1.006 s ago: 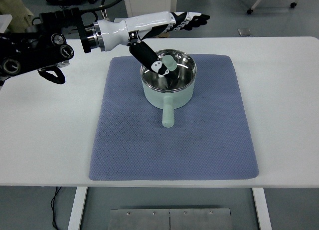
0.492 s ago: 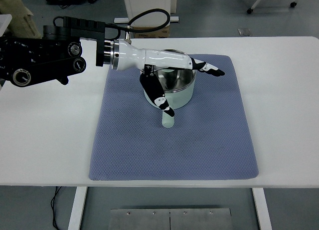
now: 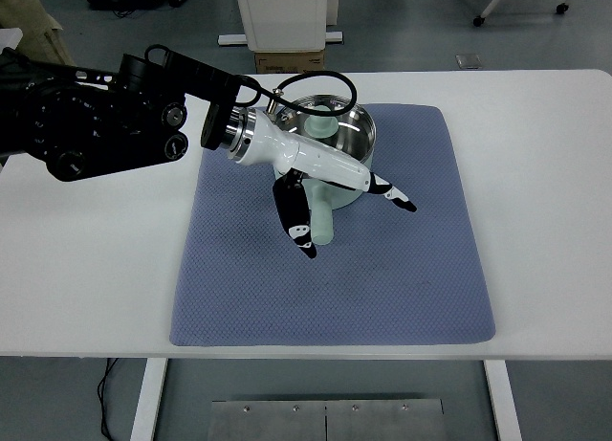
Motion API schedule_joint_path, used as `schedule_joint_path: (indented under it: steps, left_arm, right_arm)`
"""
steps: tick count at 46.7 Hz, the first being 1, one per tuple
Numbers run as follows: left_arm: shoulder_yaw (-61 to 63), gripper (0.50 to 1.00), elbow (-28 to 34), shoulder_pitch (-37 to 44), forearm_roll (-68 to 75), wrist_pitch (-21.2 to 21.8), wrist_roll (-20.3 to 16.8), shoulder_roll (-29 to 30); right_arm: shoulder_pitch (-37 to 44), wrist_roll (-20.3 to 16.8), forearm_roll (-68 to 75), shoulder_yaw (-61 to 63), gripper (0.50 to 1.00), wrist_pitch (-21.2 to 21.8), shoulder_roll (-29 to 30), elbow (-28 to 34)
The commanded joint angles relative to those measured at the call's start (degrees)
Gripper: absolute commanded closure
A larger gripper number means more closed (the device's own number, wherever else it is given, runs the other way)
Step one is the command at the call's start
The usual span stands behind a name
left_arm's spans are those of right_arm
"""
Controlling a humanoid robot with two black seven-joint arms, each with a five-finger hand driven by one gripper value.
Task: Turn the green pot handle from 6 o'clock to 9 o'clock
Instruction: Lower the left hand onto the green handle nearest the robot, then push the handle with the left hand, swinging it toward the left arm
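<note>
Here, from the top view, you have the left hand (image 3: 330, 197) reaching in from the picture's left and lying over the near side of the green pot (image 3: 325, 140), which stands on the far middle of the blue mat (image 3: 421, 269) on the white table (image 3: 86, 269). The hand is spread and grips nothing: the thumb (image 3: 295, 221) hangs down just left of the pot's handle (image 3: 323, 226), while the fingers (image 3: 392, 194) stretch off to the handle's right. That straddle looks deliberate, since the handle points toward you, near six o'clock, and a sweep to nine needs a push from its right side. Whether the thumb touches the handle you cannot tell from here. The turn looks not yet begun. Your right arm does not show in this view.
</note>
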Motion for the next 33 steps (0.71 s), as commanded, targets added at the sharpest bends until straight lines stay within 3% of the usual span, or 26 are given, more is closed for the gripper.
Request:
schedule_joint_path:
  steps: [1,10,33]
  left_arm:
    - [1.12,0.500,0.01,-0.90,0.01,0.02,-0.78,-0.04]
    - [3.67,0.500,0.10,-2.92,-0.43,-0.07,-2.65,-0.21]
    - [6.57,0.500,0.10,-4.24,0.09,0.28,-1.49,-1.09]
  right_arm:
    - [-0.01,0.00,0.00,0.00,0.500,0.00,0.00,0.02]
    - [-0.01,0.00,0.00,0.00,0.500,0.00,0.00,0.02]
    - [-0.01,0.00,0.00,0.00,0.500,0.00,0.00,0.02]
